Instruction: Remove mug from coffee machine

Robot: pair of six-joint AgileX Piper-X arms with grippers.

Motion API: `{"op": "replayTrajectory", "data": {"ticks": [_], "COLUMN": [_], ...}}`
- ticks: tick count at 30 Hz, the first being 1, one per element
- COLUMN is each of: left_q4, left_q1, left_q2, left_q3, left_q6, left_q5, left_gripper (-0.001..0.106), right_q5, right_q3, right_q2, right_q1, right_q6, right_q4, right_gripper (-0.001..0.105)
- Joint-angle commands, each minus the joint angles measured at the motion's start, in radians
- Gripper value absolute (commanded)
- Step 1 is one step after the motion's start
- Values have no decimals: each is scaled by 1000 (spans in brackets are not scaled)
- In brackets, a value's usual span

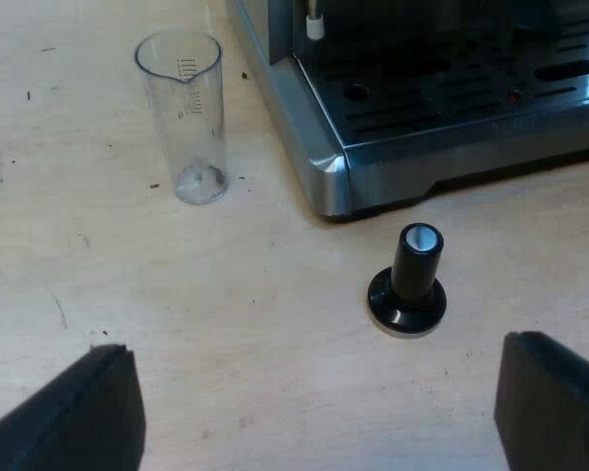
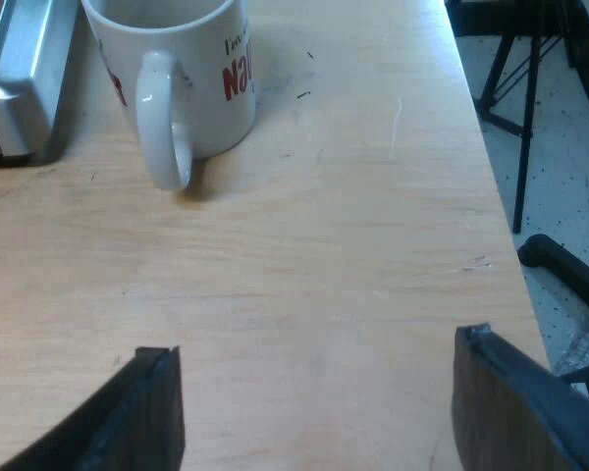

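Observation:
A white mug (image 2: 191, 78) with red lettering stands upright on the wooden table (image 2: 324, 255), beside a corner of the espresso machine (image 2: 25, 78), its handle turned toward my right gripper (image 2: 319, 412). That gripper is open and empty, a good distance short of the mug. My left gripper (image 1: 314, 407) is open too, hovering over bare table near a tamper with a black knob (image 1: 409, 283). The tamper stands just off the corner of the espresso machine's drip tray (image 1: 452, 98).
A clear measuring glass (image 1: 185, 113) stands upright on the table beside the machine's side. The table's edge (image 2: 491, 177) runs close past the mug, with floor and dark stand legs (image 2: 525, 88) beyond it.

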Motion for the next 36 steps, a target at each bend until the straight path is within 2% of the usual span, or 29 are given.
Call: {"op": "replayTrajectory", "data": {"ticks": [1, 36], "left_q4": [-15, -25], "left_q1": [1, 1], "left_q2": [-33, -41], "left_q3": [-6, -4], "left_q6": [2, 13], "left_q5": [-1, -3], "left_gripper": [79, 79], "right_q5": [-6, 0], "right_q3": [1, 2], "right_q2": [-45, -45], "right_q1": [-3, -3], "right_q6": [-5, -5], "right_q4": [10, 30], "right_gripper": [60, 60]}}
